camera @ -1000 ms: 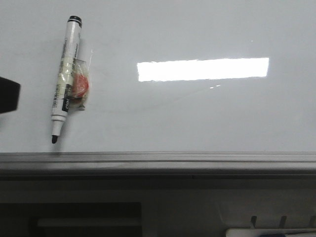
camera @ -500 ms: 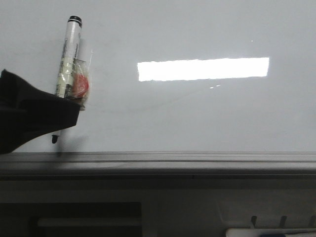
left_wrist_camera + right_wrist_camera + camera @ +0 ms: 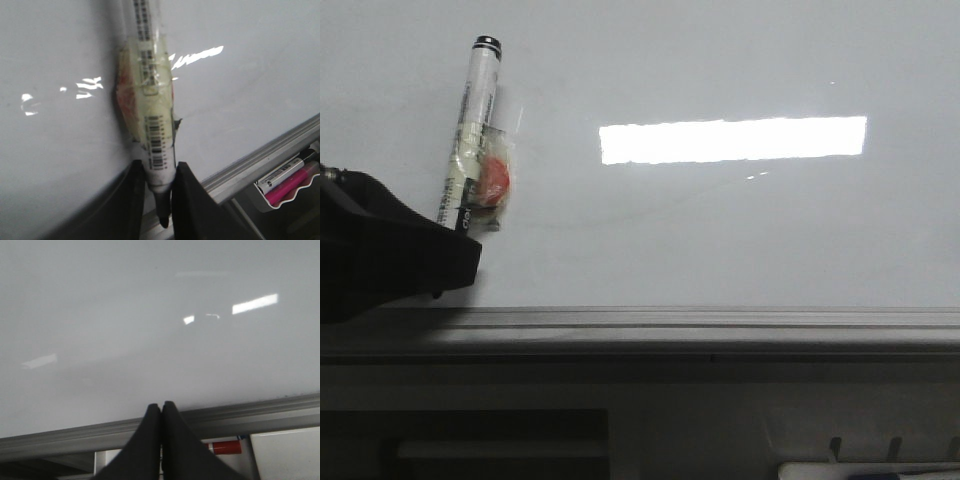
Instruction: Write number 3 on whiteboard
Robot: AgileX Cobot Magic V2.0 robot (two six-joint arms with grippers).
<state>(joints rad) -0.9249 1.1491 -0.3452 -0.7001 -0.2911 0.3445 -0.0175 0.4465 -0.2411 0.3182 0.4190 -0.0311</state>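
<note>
Whiteboard (image 3: pixel 740 230), glossy and pale grey, fills most of the front view, a bright rectangular glare (image 3: pixel 733 140) across its upper middle and its grey metal frame (image 3: pixel 720 325) running along the near edge. No drawn number shows on its surface in any of the views; only a faint curved smear crosses the board beneath the glare.

At the board's left side, the left end effector (image 3: pixel 445 265) reaches in from the left edge of the front view as a dark mass, its two black fingers (image 3: pixel 187 200) closed on the lower barrel of a marker pen (image 3: pixel 468 140). The wrist view shows the pen's white barcoded body pinched between the fingers, with the black tip (image 3: pixel 163 215) poking out beyond them toward the frame. Clear tape (image 3: pixel 150 95) binds a small red-orange object (image 3: pixel 493 182) to the pen's side. The pen leans slightly, its capped end pointing up the board and away from the frame.

The right end effector (image 3: pixel 161 440) hangs over the board's near edge, well apart from the pen, its fingers pressed together with nothing between them. Beyond the frame lies a tray (image 3: pixel 295 182) holding pink and white markers (image 3: pixel 285 180).
</note>
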